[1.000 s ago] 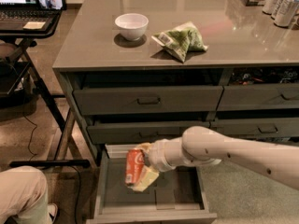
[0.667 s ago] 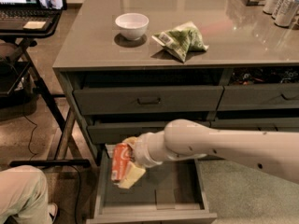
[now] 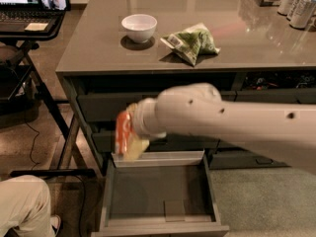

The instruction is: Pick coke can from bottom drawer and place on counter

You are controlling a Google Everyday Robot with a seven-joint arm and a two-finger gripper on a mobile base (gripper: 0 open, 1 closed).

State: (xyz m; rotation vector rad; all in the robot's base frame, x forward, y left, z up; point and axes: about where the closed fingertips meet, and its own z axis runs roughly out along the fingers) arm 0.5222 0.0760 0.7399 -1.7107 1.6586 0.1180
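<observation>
The coke can (image 3: 122, 130) is a red can held in my gripper (image 3: 129, 138), lifted above the open bottom drawer (image 3: 159, 195) and in front of the upper drawer fronts, left of centre. My gripper is shut on the can, with its pale fingers wrapped around it. My white arm (image 3: 232, 122) reaches in from the right. The drawer's grey floor is bare below. The counter (image 3: 197, 14) lies above, higher than the can.
On the counter stand a white bowl (image 3: 139, 26), a green chip bag (image 3: 191, 42) and tall silver cans (image 3: 296, 4) at the far right. A laptop stand (image 3: 29, 14) is at the left. A person's knee (image 3: 22, 209) is at the bottom left.
My gripper has lifted the coke can up out of the drawer and leftward, from just above the drawer floor to the level of the middle drawer front.
</observation>
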